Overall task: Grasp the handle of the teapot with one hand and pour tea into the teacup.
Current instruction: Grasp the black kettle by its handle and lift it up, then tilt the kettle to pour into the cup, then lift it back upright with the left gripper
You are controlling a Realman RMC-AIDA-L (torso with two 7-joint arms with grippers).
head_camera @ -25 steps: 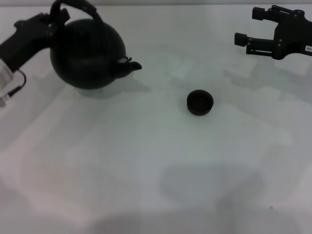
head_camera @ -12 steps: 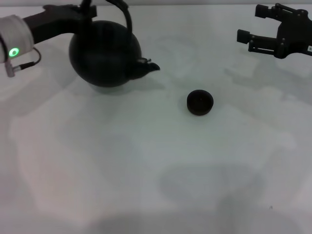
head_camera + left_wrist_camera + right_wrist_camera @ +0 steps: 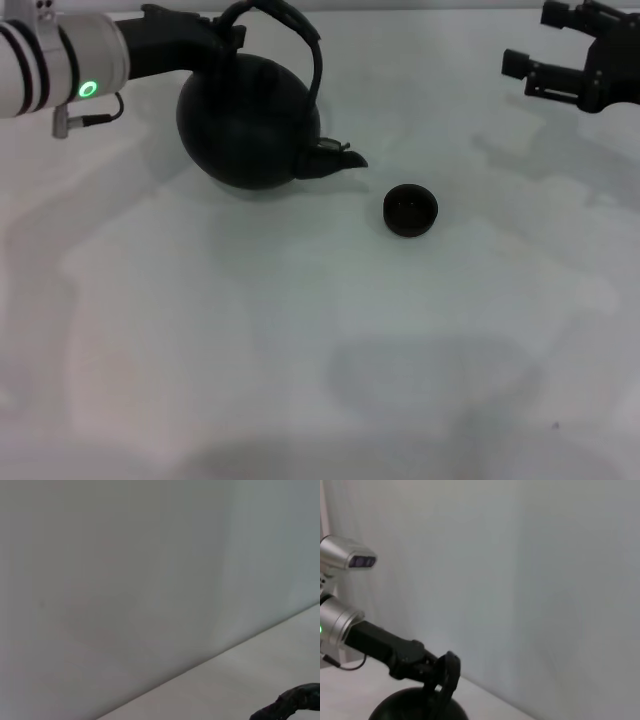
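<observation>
Currently we have the teapot (image 3: 250,122) held by its handle (image 3: 290,30), spout toward the teacup (image 3: 410,210).
Our left end effector (image 3: 222,30) is clenched on the handle at its far-left end, at the top left of the head view; the pot body sits tilted, spout (image 3: 335,158) pointing right and slightly down, tip just short of the teacup. Teacup stands upright on the white bench (image 3: 300,350), right of the pot. Right end effector (image 3: 560,45) hangs at the far right, well apart, fingers spread, holding nothing.
</observation>
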